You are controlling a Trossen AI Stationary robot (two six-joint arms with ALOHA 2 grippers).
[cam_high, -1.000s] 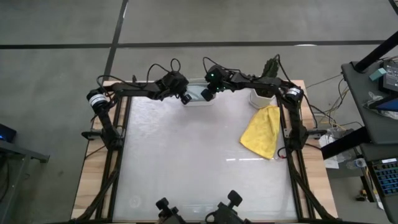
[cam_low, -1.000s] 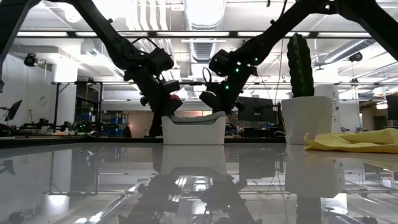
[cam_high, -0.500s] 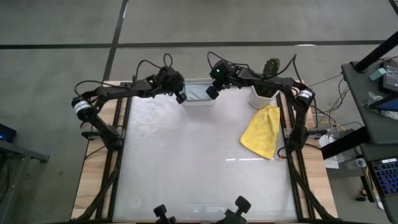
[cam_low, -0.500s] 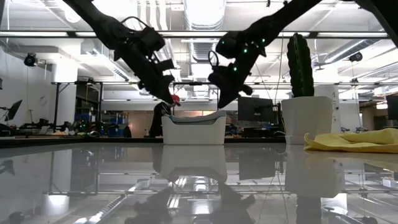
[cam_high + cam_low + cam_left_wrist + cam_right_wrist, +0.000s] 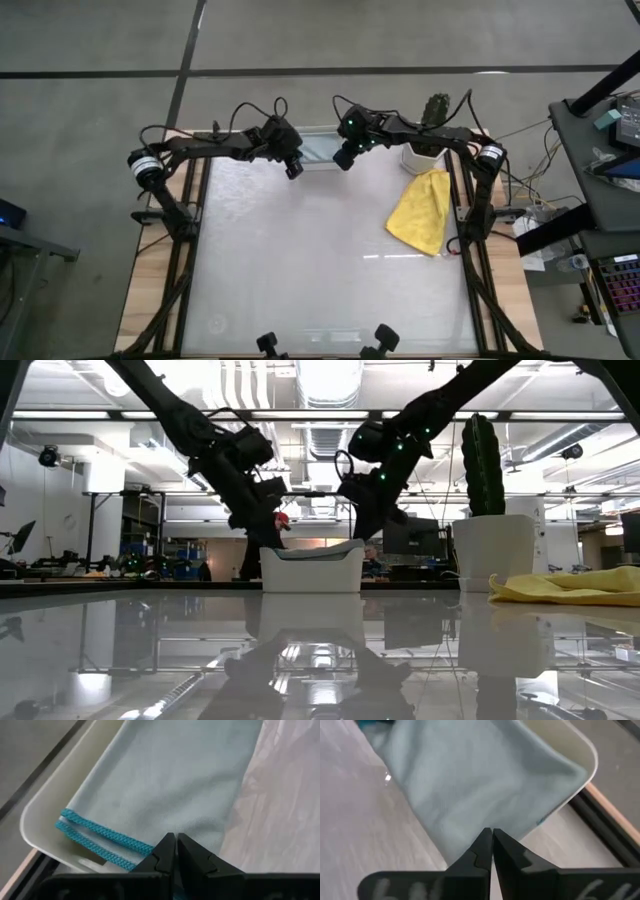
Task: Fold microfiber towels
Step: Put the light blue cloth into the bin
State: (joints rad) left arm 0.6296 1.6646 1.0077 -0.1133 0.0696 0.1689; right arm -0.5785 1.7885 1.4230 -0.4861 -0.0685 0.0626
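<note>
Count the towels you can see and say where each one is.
2. A yellow towel lies crumpled on the table's right side, near the plant pot. A pale blue-grey towel hangs out of the white tub, held by neither gripper. More may be hidden inside.

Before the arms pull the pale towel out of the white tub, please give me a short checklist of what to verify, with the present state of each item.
1. Left end effector shut on the pale blue-grey towel: not ok; it is shut but empty.
2. Right end effector shut on the same towel: not ok; it is shut but empty.
3. Towel lifted out of the white tub: not ok; most of it lies inside and drapes over the wall.
4. Both end effectors at opposite ends of the tub: ok in the high view.
5. Yellow towel away from the pull path: ok; it lies at the table's right side.
6. Other towels under the pale one: cannot tell.
</note>
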